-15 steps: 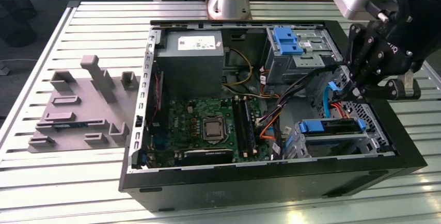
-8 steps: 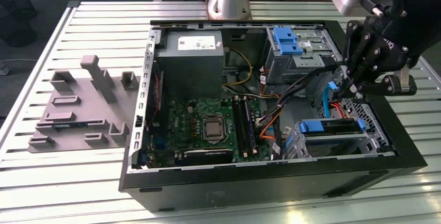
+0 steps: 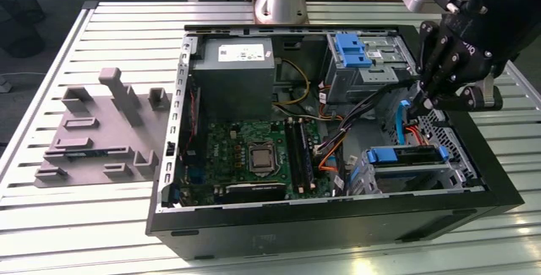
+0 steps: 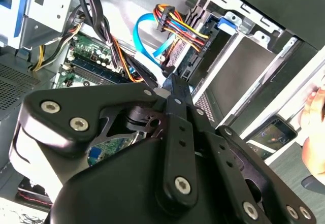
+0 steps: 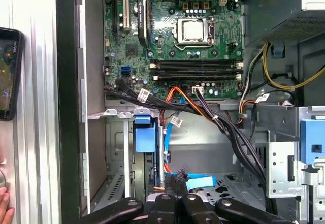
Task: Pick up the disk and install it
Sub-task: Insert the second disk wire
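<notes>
Exterior view high above open computer case (image 3: pixel 338 218), both wrist views close inside it

motherboard (image 5: pixel 172 31) upper centre, CPU in socket (image 5: pixel 193 31) | black cable bundle (image 5: pixel 223 125) crossing middle | blue-framed disk (image 5: pixel 143 137) lower centre in bay | gripper (image 5: pixel 175 203) bottom edge | phone (image 5: pixel 7 71) left edge

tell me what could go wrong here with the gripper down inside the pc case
1. The gripper sits low among the loose cables and a blue data cable; it might snag or unplug one.
2. The disk in its blue frame already sits in the drive cage by the case wall; a skewed push could jam it or bend the frame.
3. A hand and a phone lie close beside the case, within likely arm travel.
</notes>
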`<state>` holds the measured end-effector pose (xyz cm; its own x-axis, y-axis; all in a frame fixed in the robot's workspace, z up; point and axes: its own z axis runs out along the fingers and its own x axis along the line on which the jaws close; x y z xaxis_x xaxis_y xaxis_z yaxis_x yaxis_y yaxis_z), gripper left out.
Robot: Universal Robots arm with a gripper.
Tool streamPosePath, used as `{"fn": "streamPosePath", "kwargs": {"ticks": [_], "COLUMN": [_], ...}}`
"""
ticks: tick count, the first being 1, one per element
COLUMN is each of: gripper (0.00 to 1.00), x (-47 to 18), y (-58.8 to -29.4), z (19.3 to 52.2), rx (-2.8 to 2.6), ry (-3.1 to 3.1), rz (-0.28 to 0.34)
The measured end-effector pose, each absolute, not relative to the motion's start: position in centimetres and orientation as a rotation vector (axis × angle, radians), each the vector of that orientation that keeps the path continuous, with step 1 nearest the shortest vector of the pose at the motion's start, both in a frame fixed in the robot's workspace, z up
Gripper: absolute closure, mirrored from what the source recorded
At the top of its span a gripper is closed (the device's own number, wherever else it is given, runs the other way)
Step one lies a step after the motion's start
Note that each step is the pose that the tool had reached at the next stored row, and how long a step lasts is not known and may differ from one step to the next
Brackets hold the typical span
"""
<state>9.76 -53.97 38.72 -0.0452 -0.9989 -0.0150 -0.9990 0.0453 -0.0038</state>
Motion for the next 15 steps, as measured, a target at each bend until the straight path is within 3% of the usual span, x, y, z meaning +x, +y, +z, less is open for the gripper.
{"fn": "streamPosePath", "kwargs": {"ticks": [1,2,13,14,15], "gripper": [0.89,0.82,0.82,0.75,0.75], "x": [9.75,9.75,9.73,9.73,9.71], "y": [-53.97,-53.96,-53.58,-53.55,-53.54], "z": [38.75,38.80,38.42,38.30,38.19], "rx": [-2.161,-2.161,-2.167,-2.167,-2.166], "ry": [2.261,2.262,2.245,2.243,2.241], "rz": [0.012,0.012,-0.001,-0.003,-0.006]}}
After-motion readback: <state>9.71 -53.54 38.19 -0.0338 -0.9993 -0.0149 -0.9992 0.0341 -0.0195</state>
